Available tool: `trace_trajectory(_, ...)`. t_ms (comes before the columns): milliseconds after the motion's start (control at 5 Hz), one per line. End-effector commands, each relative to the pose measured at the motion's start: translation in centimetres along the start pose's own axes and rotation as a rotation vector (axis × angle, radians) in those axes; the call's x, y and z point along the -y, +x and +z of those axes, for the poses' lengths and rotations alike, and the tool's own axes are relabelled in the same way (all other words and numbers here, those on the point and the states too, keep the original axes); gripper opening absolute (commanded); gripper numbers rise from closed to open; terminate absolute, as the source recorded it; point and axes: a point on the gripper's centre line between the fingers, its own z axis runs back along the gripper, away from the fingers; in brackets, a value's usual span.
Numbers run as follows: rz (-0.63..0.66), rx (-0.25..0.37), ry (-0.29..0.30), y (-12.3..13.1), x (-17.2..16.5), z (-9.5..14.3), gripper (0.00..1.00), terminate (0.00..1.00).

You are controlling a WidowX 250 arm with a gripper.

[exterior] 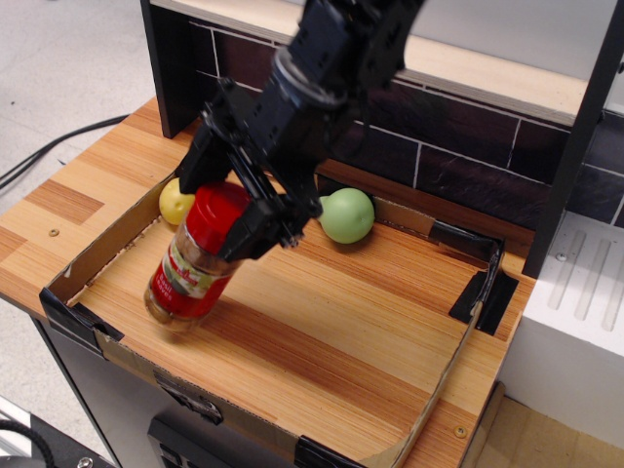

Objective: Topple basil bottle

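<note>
The wooden tabletop (390,322) lies beneath the black pincer (232,203), whose jaws are clamped on the red cap of the basil bottle (190,263) — it hangs tilted below-left of the pincer. A green pear (346,215) sits right of it, a yellow fruit (175,203) just left.
</note>
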Motion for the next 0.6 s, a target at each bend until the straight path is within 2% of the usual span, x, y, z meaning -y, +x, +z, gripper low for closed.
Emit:
trace_trajectory(0,-0.097,0.186,-0.046,1.4,0.4,-0.2,0.00,0.00)
trace_trajectory(200,-0.203,0.289,-0.098,1.9,1.0,-0.1,0.00,0.00)
trace_trajectory(400,-0.281,0.428,-0.171,2.6,1.4,-0.5,0.00,0.00)
